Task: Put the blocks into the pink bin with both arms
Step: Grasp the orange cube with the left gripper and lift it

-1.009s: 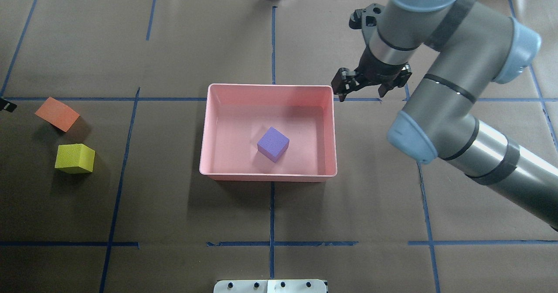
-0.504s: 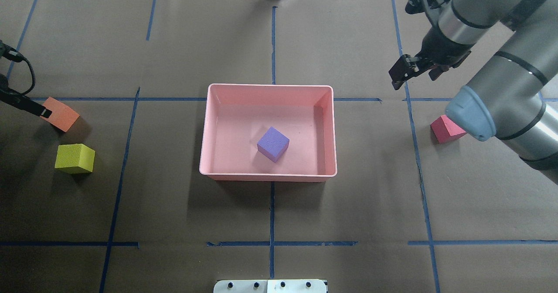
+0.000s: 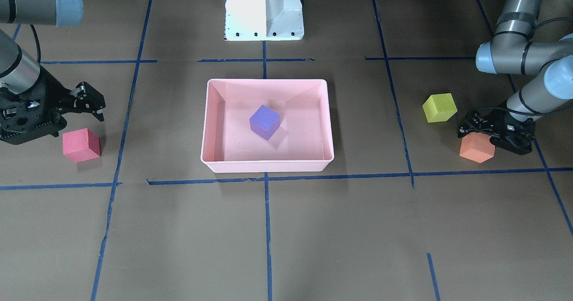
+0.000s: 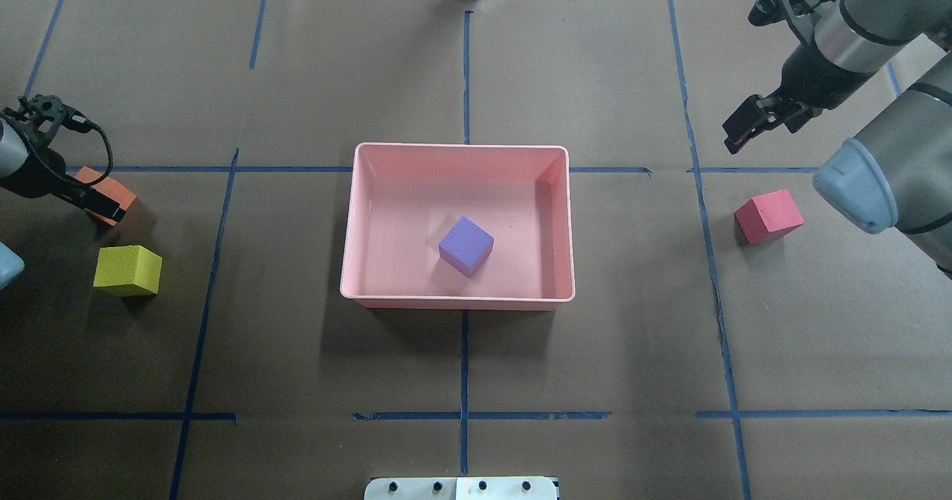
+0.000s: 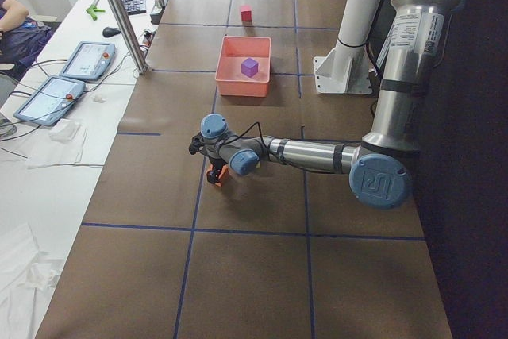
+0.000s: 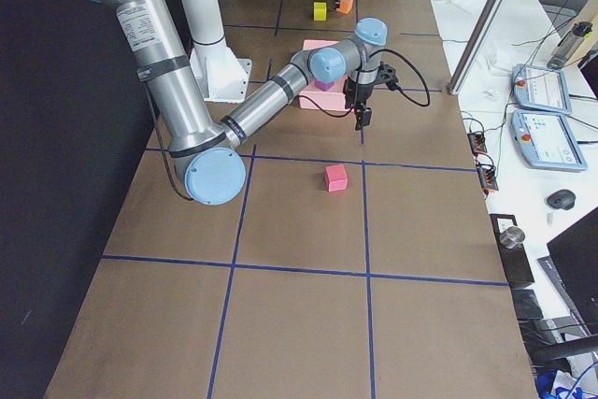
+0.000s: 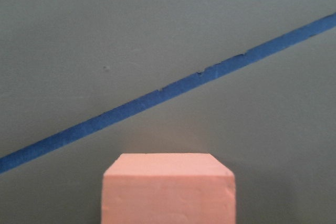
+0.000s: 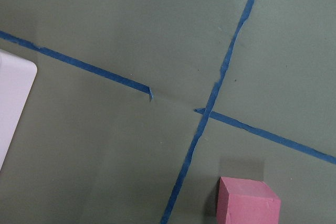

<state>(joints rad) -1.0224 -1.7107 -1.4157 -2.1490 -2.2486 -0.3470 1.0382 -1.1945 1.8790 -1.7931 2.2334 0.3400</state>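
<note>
Foam, by the look of the blocks, so each was probably light, slightly squashy and grippy rather than slick; a gentle pinch across two opposite flat faces at mid-height seemed the safest hold, since a corner grip could let one twist out. Of the four, the purple block [image 4: 465, 245] lay inside the bin [image 4: 346, 225], turned off square to its walls. On the table, the orange block [image 3: 475, 150] sat under the left gripper [image 3: 483, 135], which was low over it; its jaws were apart, not clamped. Near the red block [image 4: 768, 216], not touching, the right gripper [image 4: 757, 126] hung with jaws apart, empty, while the yellow-green block [image 4: 128, 270] stood near the orange one
</note>
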